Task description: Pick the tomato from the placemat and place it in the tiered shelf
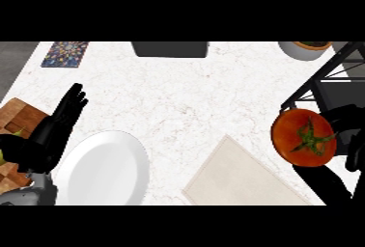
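The right hand [348, 137] curls its fingers round the tomato [305, 137] at the surface's [214, 87] right edge, beside the shelf [317, 80]. The left hand's [46, 140] fingers lie straight.

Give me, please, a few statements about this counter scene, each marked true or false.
1. The tomato lies on the placemat. False: the right hand holds it off the mat, close to the tiered shelf.
2. The white plate lies left of the placemat. True.
3. The left hand is curled round a thing. False: its fingers are straight and hold nothing, at the view's left.
4. The tiered shelf stands at the counter's right side. True.
5. The tomato's green stem faces up toward the head view. True.
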